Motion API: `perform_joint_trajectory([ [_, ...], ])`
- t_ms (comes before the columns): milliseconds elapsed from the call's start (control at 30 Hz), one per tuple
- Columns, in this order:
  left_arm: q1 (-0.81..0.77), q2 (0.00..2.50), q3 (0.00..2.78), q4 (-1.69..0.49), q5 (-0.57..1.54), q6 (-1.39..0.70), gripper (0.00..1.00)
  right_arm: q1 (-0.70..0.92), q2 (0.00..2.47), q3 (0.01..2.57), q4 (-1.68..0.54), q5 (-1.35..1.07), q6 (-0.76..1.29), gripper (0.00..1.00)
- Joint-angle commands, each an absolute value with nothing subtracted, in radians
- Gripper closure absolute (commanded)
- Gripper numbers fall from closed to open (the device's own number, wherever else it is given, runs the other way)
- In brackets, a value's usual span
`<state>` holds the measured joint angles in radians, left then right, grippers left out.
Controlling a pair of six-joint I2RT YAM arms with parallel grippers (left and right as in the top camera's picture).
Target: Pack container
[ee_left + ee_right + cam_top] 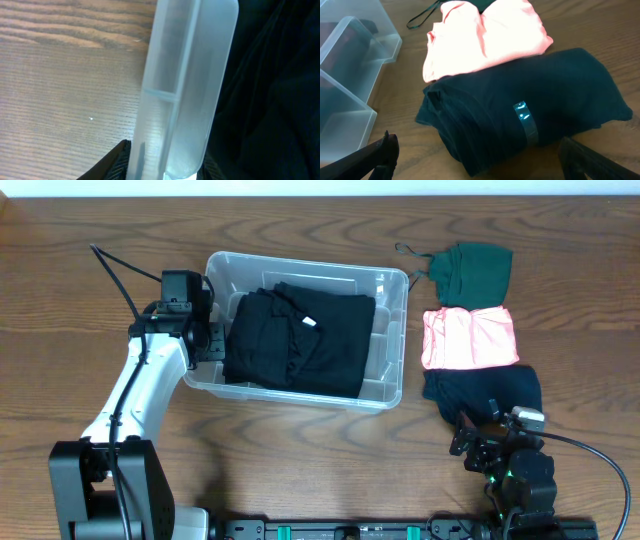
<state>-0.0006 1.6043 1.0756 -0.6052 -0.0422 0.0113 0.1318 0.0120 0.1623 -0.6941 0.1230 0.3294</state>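
Clear container [392, 340], long axis left-right

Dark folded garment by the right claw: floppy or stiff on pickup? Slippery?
Likely floppy: the dark garment is soft folded cloth with rumpled layers at its edge, so a pinch may lift only the top folds and unfold it. Probably light, being thin fabric. The shiny strip on it may be slicker than the cloth; grip beside it.

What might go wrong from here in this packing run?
The left gripper pinches the container by its wall; a pull might drag or tip it. The right gripper, open over the navy folded garment, may catch only top layers, so it unfolds. The pink garment lies against it and might be dragged along.
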Motion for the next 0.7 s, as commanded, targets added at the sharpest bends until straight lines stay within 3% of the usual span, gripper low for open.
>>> perform_joint_trajectory([
  [0, 0.03, 1.611, 1.085, -0.611, -0.133, -0.064, 0.57, 0.119, 0.006, 0.162, -0.707, 0.123, 0.336, 0.01],
  [167, 0.065, 1.61, 1.085, -0.611, -0.124, -0.087, 0.55, 0.119, 0.006, 0.162, -0.707, 0.123, 0.336, 0.01],
  [433, 0.064, 1.526, 1.122, -0.648, 0.036, -0.096, 0.16, 0.119, 0.006, 0.162, -0.707, 0.123, 0.336, 0.01],
  [667, 0.068, 1.285, 1.233, -0.75, 0.087, -0.11, 0.08, 0.119, 0.006, 0.162, -0.707, 0.123, 0.336, 0.01],
])
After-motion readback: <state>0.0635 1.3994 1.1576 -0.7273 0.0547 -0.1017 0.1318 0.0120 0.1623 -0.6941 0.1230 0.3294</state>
